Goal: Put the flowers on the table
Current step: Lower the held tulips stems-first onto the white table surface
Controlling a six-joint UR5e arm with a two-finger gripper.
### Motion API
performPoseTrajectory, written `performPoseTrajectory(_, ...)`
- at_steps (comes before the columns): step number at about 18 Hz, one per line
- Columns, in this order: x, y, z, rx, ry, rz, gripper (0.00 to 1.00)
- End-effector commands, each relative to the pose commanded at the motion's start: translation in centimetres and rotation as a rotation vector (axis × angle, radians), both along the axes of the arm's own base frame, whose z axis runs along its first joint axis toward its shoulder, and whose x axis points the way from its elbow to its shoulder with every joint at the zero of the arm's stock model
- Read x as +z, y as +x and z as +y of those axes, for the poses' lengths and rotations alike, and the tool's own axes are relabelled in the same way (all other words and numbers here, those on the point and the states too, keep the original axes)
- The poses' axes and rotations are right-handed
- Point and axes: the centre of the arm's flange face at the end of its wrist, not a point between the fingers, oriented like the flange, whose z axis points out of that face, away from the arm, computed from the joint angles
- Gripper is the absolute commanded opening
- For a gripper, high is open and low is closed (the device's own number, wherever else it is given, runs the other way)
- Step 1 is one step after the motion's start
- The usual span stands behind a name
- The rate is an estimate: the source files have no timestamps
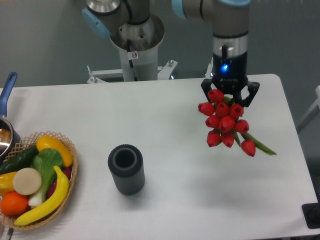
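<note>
Now my claw (230, 96) is clamped on the flowers (226, 121), hanging above the desk (175, 150) right of the vase (126, 169); dropping from height risks scattering, bruised blooms.

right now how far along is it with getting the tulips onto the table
Done: the hand has the bunch of red tulips gripped and out of the dark vase, which stands empty. In hand: the bunch hangs over the right part of the white table, not visibly resting on it. Left: lower it, lay it down and release.
</note>
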Motion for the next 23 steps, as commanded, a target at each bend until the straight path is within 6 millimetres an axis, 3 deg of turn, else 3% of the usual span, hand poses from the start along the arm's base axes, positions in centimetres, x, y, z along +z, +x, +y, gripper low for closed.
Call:
performPoseTrajectory(10, -8.4, -0.2, 3.1, -0.075, -0.349, 0.008, 0.44)
performPoseTrajectory(20, -14.8, -0.7, 4.9, -0.125, -0.405, -0.075, 0.45)
performPoseTrajectory(23, -15.7, -0.8, 5.0, -0.128, -0.409, -0.087, 0.45)
